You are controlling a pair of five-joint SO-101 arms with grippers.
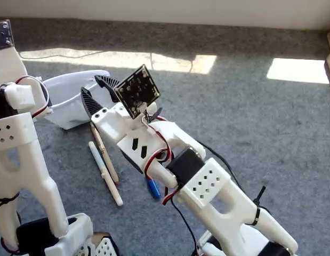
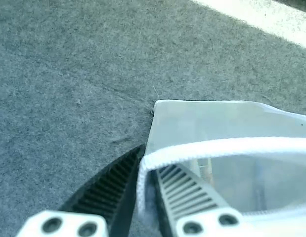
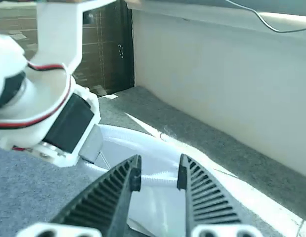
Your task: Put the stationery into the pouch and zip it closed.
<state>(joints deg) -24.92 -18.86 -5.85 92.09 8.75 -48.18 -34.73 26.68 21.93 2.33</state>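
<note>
Keep your left gripper (image 2: 148,163) clamped on the pouch (image 1: 69,93) rim at far left, then swing the empty, slightly parted right gripper (image 1: 94,86) to the right end of the pouch.

One translucent pouch (image 1: 69,101) sits alongside three loose stationery pieces: one white pen (image 1: 114,191), one beige-gold pen and one small blue item (image 1: 153,188). Two white robot arms, the left arm (image 1: 23,160) and the right arm (image 1: 207,186), share the scene.

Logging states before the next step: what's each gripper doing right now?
Left gripper: closed on the pouch rim.
Right gripper: open, holding nothing.
</note>
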